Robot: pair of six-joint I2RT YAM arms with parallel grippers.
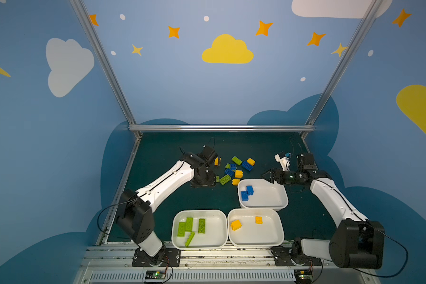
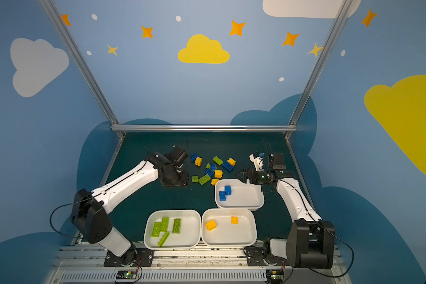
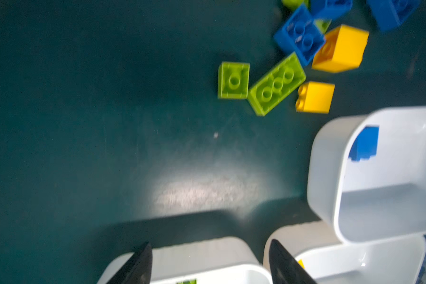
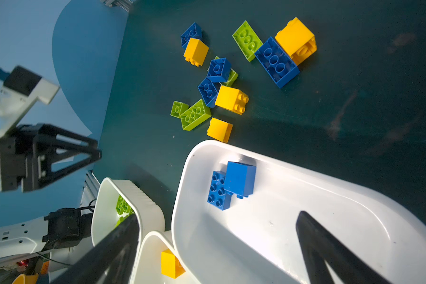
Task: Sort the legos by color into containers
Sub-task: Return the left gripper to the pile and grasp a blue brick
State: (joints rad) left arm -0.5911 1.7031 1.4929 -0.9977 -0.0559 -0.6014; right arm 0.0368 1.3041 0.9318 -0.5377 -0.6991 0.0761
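While poised at the blue-lego tray (image 4: 268, 236), right claw (image 4: 218, 216) gapes wide, empty | left claw (image 3: 210, 242) parted, empty

Loose legos (image 1: 238, 173) lie heaped beyond three colour-sorted white trays (image 1: 268, 195).

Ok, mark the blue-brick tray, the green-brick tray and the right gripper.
blue-brick tray (image 1: 266, 196): a top view, bare floor.
green-brick tray (image 1: 215, 228): a top view, bare floor.
right gripper (image 4: 218, 216): right wrist view, midway between fingertips.
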